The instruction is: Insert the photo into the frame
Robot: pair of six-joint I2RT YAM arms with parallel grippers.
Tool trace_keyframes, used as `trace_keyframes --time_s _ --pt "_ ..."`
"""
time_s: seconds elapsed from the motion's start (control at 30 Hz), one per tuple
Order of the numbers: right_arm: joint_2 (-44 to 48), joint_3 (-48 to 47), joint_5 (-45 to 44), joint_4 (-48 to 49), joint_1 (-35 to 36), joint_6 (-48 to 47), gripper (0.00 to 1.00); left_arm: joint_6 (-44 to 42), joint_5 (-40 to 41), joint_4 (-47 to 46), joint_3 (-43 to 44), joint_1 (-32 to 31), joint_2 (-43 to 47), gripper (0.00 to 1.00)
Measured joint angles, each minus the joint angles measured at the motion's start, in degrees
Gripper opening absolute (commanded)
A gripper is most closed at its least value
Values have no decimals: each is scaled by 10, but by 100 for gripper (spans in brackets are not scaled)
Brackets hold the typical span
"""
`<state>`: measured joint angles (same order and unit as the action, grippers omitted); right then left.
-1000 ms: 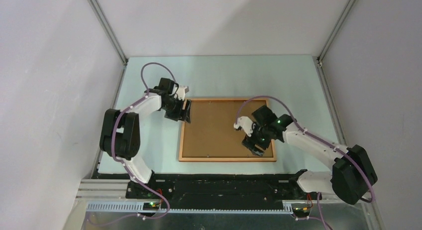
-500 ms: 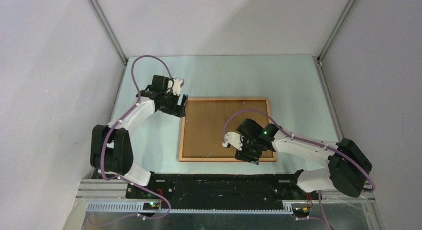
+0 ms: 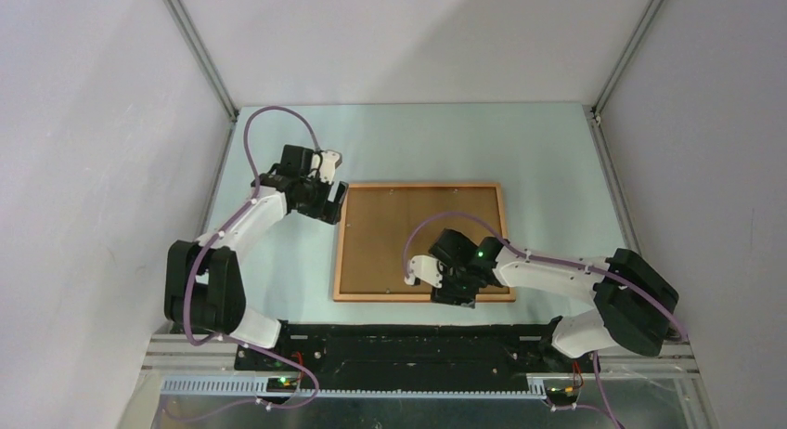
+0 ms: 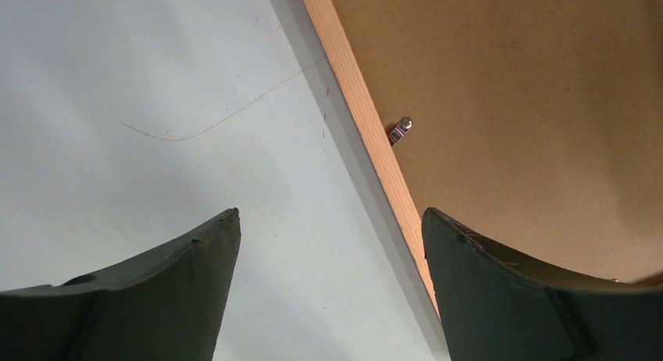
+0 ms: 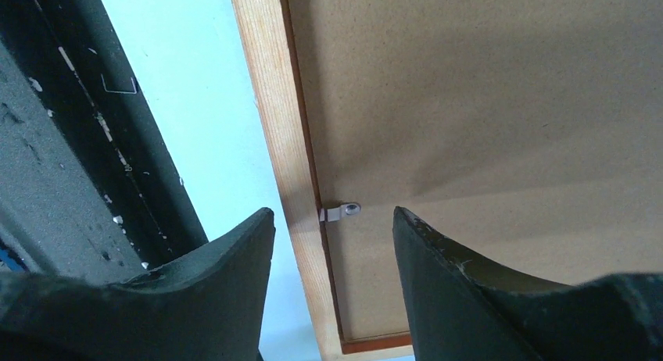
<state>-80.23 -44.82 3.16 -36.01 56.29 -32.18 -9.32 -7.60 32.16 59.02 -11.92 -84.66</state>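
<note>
Both arms have shifted: the right pincer (image 3: 455, 290) has swung down to the near rail of the frame (image 3: 339, 253), and the left pincer (image 3: 336, 202) has backed off its far-left corner. Each stands open, gripping nothing. The frame lies flat, back up, on the pale green surface (image 3: 557, 169), holding a brown backing board (image 3: 399, 225). A small metal tab (image 5: 340, 212) sits under the right pincer's gap. Grey walls enclose everything.

The frame (image 3: 422, 185), filled by a brown backing board (image 3: 390, 234), is seen flat on the desk (image 3: 557, 169), with the left end effector (image 3: 337, 204) at its far left corner and the right end effector (image 3: 455, 296) over its near rail.
</note>
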Motion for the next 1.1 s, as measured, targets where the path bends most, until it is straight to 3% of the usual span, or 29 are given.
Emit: trace_keyframes --time_s 0.93,1.0,1.1 --pt "-65 -40 3 8 32 0 50 -18 19 0 -18 0 17 88" --pt "-66 -40 3 8 33 0 48 -19 19 0 -18 0 20 88" --pt "-68 -42 2 8 33 0 34 -23 19 0 -19 0 23 88"
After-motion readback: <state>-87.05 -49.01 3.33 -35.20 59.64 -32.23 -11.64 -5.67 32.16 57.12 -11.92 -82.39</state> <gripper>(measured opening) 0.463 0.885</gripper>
